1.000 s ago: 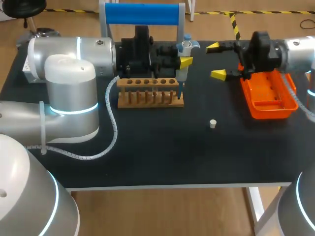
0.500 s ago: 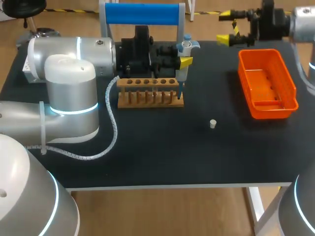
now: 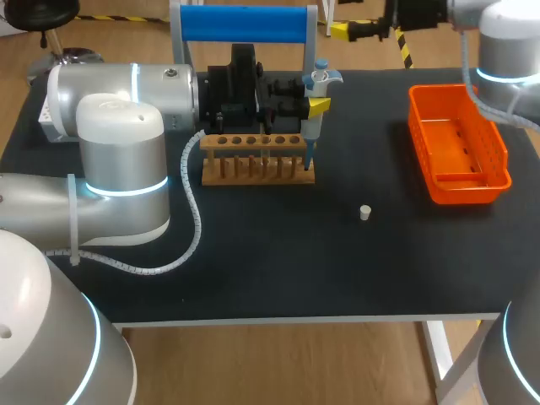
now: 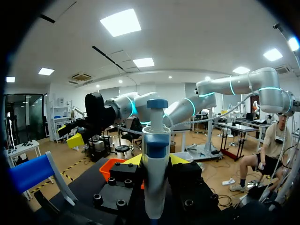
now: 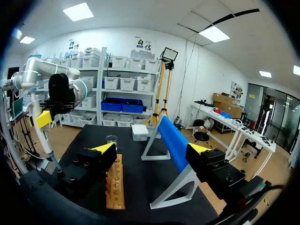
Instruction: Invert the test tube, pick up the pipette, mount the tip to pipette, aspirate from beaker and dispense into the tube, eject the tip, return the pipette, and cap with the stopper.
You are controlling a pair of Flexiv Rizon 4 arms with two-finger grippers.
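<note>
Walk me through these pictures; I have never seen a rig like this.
Two robot arms work at a black table. One picture looks down from above and behind; the two round ones come from cameras on each arm's wrist. On the table stand a wooden tube rack, an orange tray, a blue-topped stand and a small white stopper. The left pincer is shut on a pipette by the rack. The right pincer is open and empty, up at the table's far edge.

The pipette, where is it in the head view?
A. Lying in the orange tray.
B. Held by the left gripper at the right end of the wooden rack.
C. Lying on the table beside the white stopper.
B: the pipette stands upright in the left gripper, its tip at the wooden rack's right end.
</note>
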